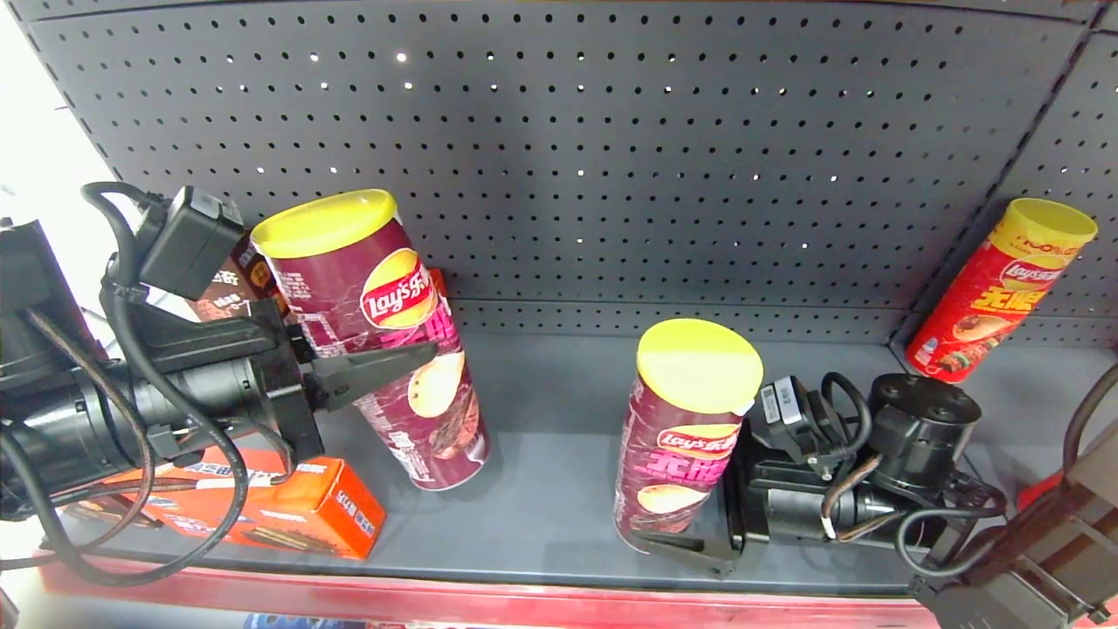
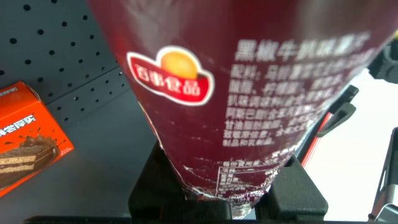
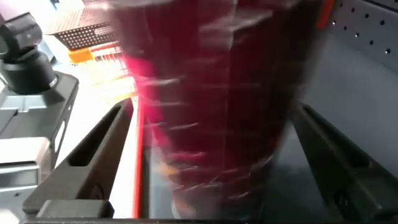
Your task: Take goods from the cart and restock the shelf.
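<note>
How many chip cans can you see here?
3. Left purple can, gripped by the left fingers; middle purple can, between the right fingers; red can, far right on the shelf. Others may hide behind.

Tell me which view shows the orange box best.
Head view: orange box lies at the shelf front, with its top and one end visible. Left wrist view catches just another orange box at its edge. Right wrist view faces a can.

Right purple can (image 3: 217,93) blurred; brown box (image 1: 231,293) mostly hidden.
</note>
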